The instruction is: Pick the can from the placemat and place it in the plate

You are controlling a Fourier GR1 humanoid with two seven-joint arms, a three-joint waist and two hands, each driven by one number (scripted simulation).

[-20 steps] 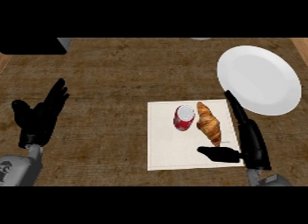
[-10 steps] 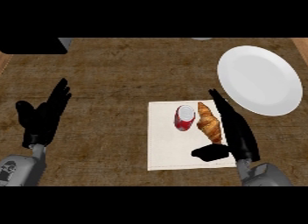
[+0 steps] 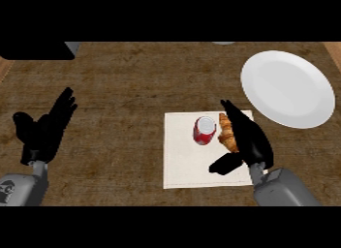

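One of each: a single can [image 3: 204, 130], a single croissant [image 3: 227, 131], a single placemat [image 3: 186, 167], a single plate [image 3: 288, 88]; two hands in sight.
Landmark: the pale square placemat on the brown wooden counter [image 3: 145, 77]; everything below is placed from it.
Can: red with a pale top, on the placemat's upper middle, just left of the croissant and about touching it.
Croissant: golden brown, lengthwise along the placemat's upper right part, partly under the right hand.
Plate: white, off the placemat's upper right corner, nothing on it.
Right hand [image 3: 246, 138]: over the placemat's right edge, fingers straight and pointing up the counter, thumb stuck out over the mat below the can; closing around the croissant, taking hold of it.
Left hand [image 3: 46, 128]: well left of the placemat, fingers straight and up, resting, grasping nothing.
Change since a second ago: the right hand has slid leftward from just outside the placemat's right edge onto it, nearer the can; can, croissant, plate and left hand have not moved.
Writing: none I can read on the can.
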